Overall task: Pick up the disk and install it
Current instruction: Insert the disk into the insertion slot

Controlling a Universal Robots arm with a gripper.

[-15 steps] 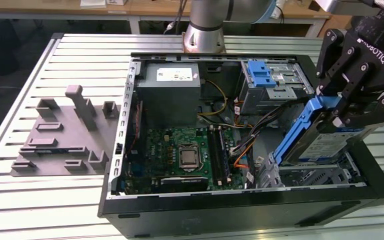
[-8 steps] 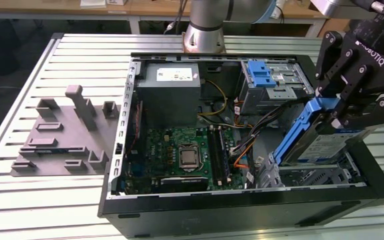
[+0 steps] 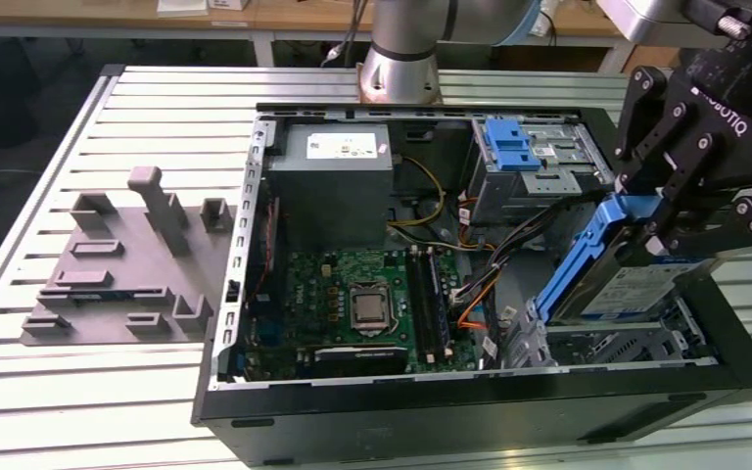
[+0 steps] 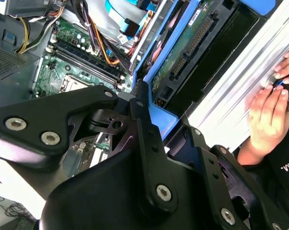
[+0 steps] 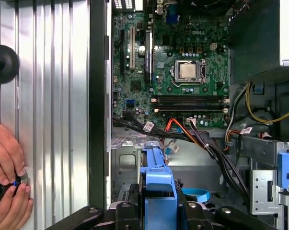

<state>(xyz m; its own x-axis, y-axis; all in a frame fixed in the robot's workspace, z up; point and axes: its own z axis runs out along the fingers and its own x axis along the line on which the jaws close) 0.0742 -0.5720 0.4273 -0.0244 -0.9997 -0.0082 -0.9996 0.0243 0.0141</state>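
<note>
The disk (image 3: pixel 622 282), silver with a blue-and-white label and a blue carrier frame, hangs tilted on edge over the metal drive bay (image 3: pixel 611 345) at the exterior view's right end of the open computer case. My gripper (image 3: pixel 670 235) is shut on its upper end. In the second wrist view the disk's green underside (image 4: pixel 182 52) runs away from the gripper (image 4: pixel 151 112). In the first wrist view the blue carrier (image 5: pixel 158 184) sticks out between the black fingers (image 5: pixel 127 213).
The black case (image 3: pixel 481 401) lies open on a slatted metal table (image 3: pixel 36 392), showing motherboard (image 3: pixel 363 294), grey power supply (image 3: pixel 330 181), cables (image 3: pixel 474 294) and a cage with a blue latch (image 3: pixel 517 145). A grey fixture (image 3: pixel 121 269) lies beside it. A person's hands (image 5: pixel 5 163) rest on the table.
</note>
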